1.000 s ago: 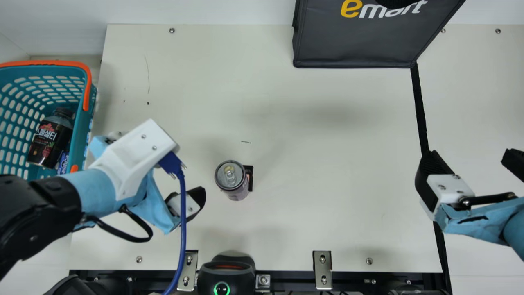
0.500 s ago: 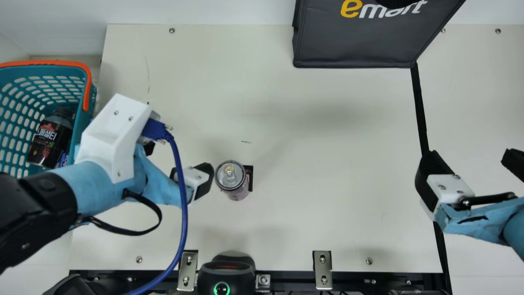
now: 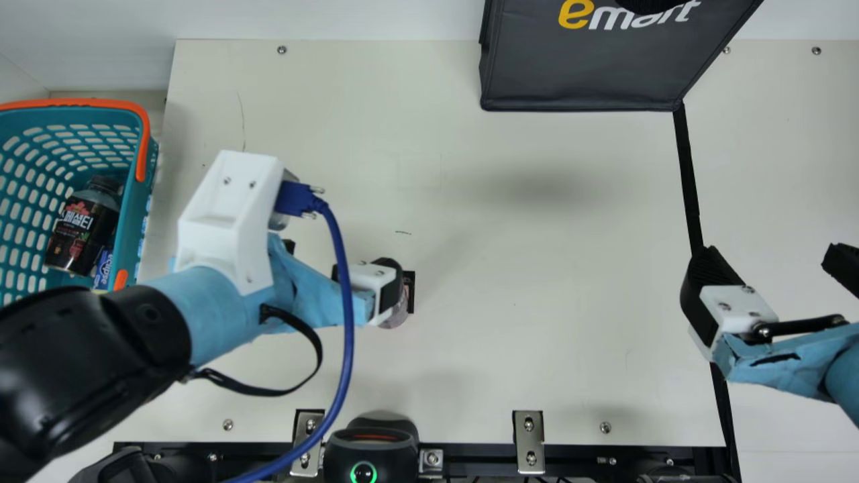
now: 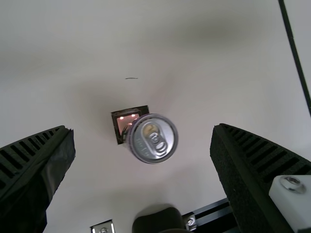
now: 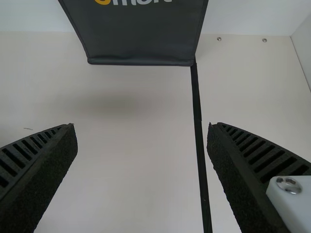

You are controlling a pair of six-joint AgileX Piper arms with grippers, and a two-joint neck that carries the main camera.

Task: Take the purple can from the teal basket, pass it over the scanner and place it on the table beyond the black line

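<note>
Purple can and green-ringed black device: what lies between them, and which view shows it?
Bare table lies between the purple can and the device, in the main view.

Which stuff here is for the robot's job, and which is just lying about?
For the job:
- purple can, out of the basket
- teal basket
- black device with a green ring, probably the scanner
- table
- black line

Just lying about:
- dark bottle in the basket
- blue packet beside it
- dark bag
</note>
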